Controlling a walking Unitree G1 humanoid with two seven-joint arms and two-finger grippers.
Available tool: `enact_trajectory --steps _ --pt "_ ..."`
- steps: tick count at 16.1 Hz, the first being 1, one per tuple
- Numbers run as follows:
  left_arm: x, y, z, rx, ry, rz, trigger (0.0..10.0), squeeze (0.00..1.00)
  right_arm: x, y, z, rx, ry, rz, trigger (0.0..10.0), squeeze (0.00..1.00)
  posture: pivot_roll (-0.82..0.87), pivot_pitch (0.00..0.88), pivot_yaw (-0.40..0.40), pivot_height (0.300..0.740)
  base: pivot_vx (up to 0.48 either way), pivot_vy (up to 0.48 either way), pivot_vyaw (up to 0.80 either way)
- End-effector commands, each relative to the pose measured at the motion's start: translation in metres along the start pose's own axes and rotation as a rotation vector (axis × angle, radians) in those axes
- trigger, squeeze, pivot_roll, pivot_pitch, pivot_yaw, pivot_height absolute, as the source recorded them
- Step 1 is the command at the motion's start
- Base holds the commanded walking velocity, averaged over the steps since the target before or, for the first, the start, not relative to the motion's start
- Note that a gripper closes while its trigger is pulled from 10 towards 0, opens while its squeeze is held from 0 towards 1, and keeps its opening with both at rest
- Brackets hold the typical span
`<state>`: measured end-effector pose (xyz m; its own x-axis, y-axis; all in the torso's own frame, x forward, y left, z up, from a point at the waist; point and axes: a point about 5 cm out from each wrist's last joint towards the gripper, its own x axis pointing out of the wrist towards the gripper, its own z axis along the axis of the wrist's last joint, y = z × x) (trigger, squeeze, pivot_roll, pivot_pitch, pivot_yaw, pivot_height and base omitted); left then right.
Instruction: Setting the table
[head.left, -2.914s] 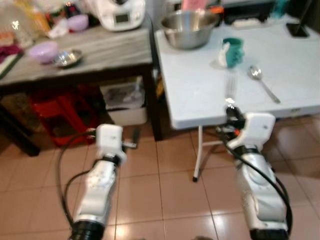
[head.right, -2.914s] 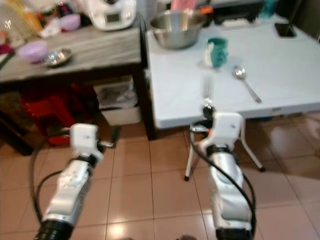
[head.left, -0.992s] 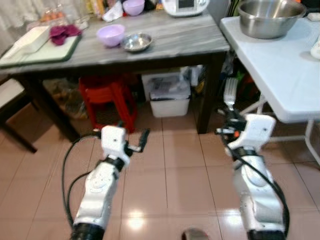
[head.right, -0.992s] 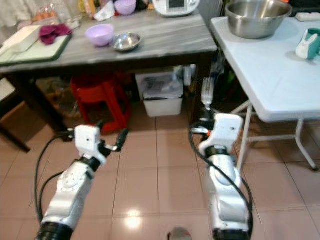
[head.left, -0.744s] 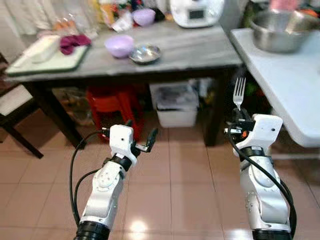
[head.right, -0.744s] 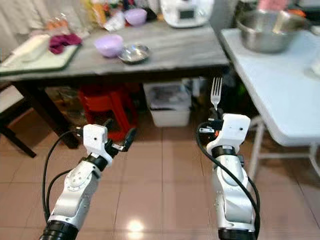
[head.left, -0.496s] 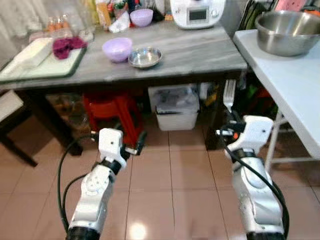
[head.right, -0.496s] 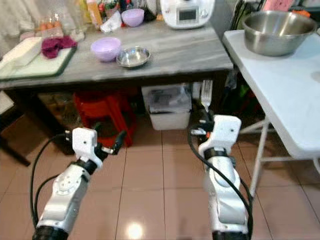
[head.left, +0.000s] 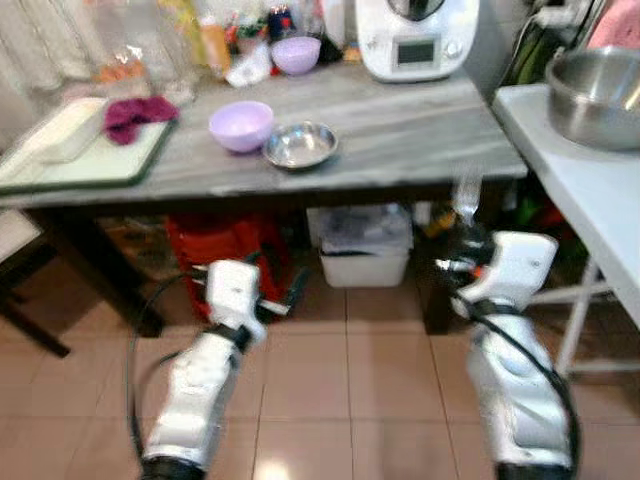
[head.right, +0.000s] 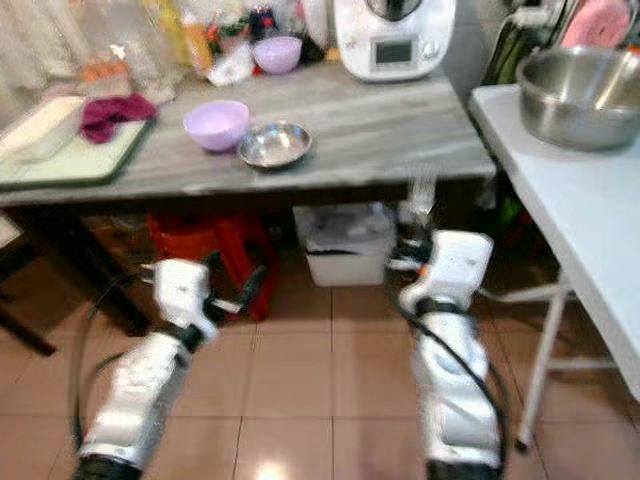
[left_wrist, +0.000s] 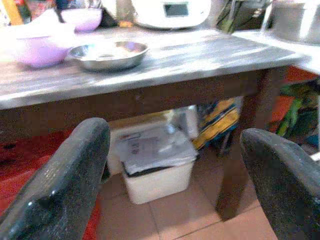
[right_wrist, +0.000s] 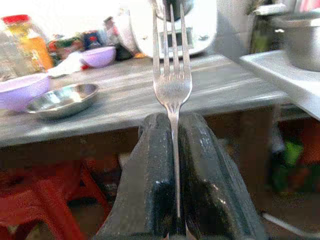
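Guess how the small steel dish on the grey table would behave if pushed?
The small steel dish looks shallow and thin, so probably light and quick to slide on the smooth grey table. Its low rounded shape suggests it would likely spin, not tip. The purple bowl beside it may get bumped.

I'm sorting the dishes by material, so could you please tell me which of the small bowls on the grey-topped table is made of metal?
It is the shallow steel bowl near the table's front edge. The lilac bowl beside it and the other lilac bowl at the back are both matte.
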<state>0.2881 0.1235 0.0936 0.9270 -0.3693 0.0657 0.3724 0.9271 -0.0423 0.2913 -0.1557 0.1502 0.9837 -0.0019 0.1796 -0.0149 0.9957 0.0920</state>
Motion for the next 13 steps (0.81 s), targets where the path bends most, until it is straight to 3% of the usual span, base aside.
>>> enact_trajectory --steps 1,13 --pt "0.0026 -0.0041 0.0040 0.008 -0.014 -0.023 10.0 0.00 0.0000 -0.0061 0.0028 -0.007 -0.008 -0.020 10.0 0.00 -0.20 0.088 0.093 0.740 0.472 0.000 0.00" --pt "0.0025 -0.0059 0.0021 0.014 -0.004 -0.028 10.0 0.00 -0.0014 -0.0056 0.0004 -0.019 0.003 -0.013 10.0 0.00 -0.21 0.091 0.092 0.740 0.471 0.000 0.00"
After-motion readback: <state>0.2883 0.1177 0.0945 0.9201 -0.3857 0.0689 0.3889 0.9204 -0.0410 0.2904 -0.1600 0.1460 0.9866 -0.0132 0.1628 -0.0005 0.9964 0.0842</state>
